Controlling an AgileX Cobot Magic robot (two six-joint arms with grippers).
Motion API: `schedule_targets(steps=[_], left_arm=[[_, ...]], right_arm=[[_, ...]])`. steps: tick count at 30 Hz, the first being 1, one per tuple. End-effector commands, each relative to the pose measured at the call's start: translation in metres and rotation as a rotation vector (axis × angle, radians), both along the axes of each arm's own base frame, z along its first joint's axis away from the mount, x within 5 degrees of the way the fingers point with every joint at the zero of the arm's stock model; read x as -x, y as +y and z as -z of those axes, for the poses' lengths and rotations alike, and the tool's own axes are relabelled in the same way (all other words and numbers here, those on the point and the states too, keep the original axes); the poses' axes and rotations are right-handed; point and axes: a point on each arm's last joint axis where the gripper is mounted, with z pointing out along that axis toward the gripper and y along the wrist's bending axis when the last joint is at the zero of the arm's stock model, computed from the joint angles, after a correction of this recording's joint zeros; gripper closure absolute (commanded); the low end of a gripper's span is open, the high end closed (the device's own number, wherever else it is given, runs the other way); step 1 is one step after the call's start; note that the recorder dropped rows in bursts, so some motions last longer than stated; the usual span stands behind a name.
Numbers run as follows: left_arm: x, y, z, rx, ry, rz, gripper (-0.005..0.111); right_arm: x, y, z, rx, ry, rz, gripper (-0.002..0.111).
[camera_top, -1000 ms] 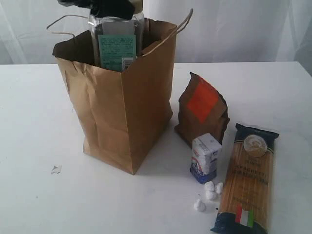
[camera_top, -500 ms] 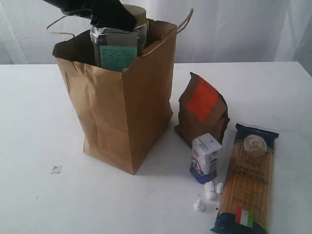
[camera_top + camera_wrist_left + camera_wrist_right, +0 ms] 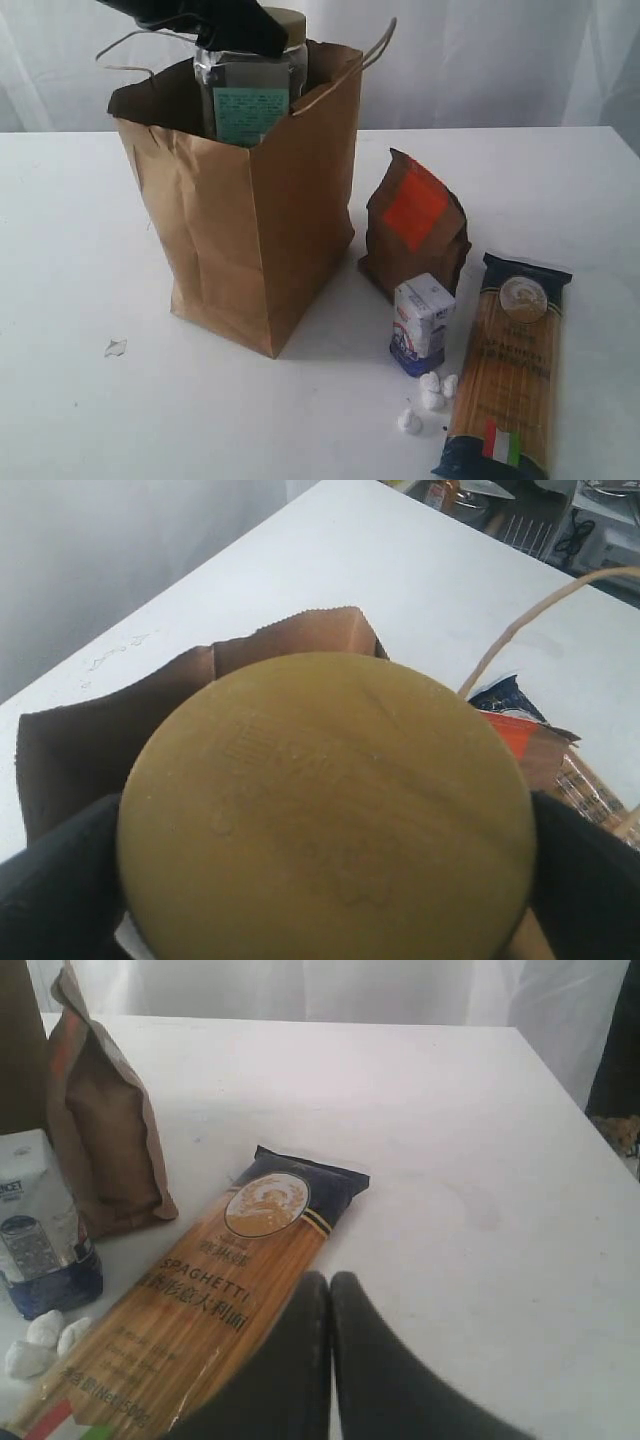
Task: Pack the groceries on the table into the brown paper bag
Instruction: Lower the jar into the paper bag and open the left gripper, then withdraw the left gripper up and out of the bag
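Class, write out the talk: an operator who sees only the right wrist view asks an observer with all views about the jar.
Operator: My view lacks the tan-lidded clear jar. Where is it?
Observer: Upright in the mouth of the brown paper bag, its top above the rim.
Operator: Is it held?
Observer: Yes. The left gripper has its jaws on either side of the lid.

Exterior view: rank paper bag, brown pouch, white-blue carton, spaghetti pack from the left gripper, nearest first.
Left gripper holds the tan-lidded clear jar.
1. Tall brown kraft paper bag, directly beneath.
2. Brown pouch with orange-red label, right of the bag.
3. Small white-blue carton, in front of the pouch.
4. Long spaghetti pack, front right.
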Motion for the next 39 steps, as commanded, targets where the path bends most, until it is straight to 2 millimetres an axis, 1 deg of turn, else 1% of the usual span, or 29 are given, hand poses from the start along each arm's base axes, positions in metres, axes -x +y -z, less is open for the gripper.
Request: schedule_targets(steps=[1,3,7,8,11,12,16,18,20,21,23,24,26,27,29,31,36,39], left_arm=[[0.011,0.002,-0.01,0.003,-0.015,-0.001,0.025],[0.008,0.004,-0.015,0.02,-0.052,-0.048,0.025],[0.007,0.006,-0.015,0.008,-0.057,-0.063,0.023],[0.007,0.006,-0.016,0.011,-0.068,-0.071,0.021],[0.007,0.007,-0.019,0.018,-0.083,-0.082,0.005],[0.007,0.007,-0.019,0.018,-0.082,-0.081,0.001],[0.01,0.005,-0.018,0.027,-0.056,-0.061,0.001],[0.016,0.004,-0.028,0.086,-0.062,-0.045,0.001],[0.017,0.005,-0.035,0.088,-0.142,-0.033,0.001],[0.014,0.007,-0.035,0.064,-0.181,-0.055,0.001],[0.008,0.006,-0.03,0.09,-0.129,-0.102,0.001],[0.011,0.005,-0.03,0.112,-0.096,-0.084,0.001],[0.014,-0.001,-0.028,0.067,-0.139,-0.017,0.001],[0.013,-0.006,-0.024,0.042,-0.15,-0.016,0.001],[0.012,-0.007,-0.023,0.05,-0.131,-0.038,0.001],[0.016,-0.006,-0.029,0.076,-0.134,-0.034,0.001],[0.024,0.001,-0.046,0.085,-0.232,-0.06,0.001],[0.024,0.002,-0.045,0.055,-0.239,-0.056,0.001]], right_arm=[[0.0,0.0,0.0,0.007,-0.012,0.004,0.108],[0.0,0.0,0.0,0.007,-0.012,0.004,0.108],[0.0,0.0,0.0,0.007,-0.012,0.004,0.108],[0.0,0.0,0.0,0.004,-0.013,0.005,0.108],[0.0,0.0,0.0,-0.015,-0.012,0.01,0.108],[0.0,0.0,0.0,-0.018,-0.012,0.011,0.108],[0.0,0.0,0.0,-0.018,-0.012,0.011,0.108],[0.0,0.0,0.0,-0.018,-0.012,0.011,0.108],[0.0,0.0,0.0,-0.018,-0.012,0.011,0.108],[0.0,0.0,0.0,-0.018,-0.012,0.011,0.108],[0.0,0.0,0.0,-0.018,-0.012,0.011,0.108],[0.0,0.0,0.0,-0.018,-0.012,0.011,0.108],[0.0,0.0,0.0,-0.018,-0.012,0.011,0.108],[0.0,0.0,0.0,-0.018,-0.012,0.011,0.108],[0.0,0.0,0.0,-0.018,-0.012,0.011,0.108],[0.0,0.0,0.0,-0.018,-0.012,0.011,0.108],[0.0,0.0,0.0,-0.018,-0.012,0.011,0.108],[0.0,0.0,0.0,-0.018,-0.012,0.011,0.108]])
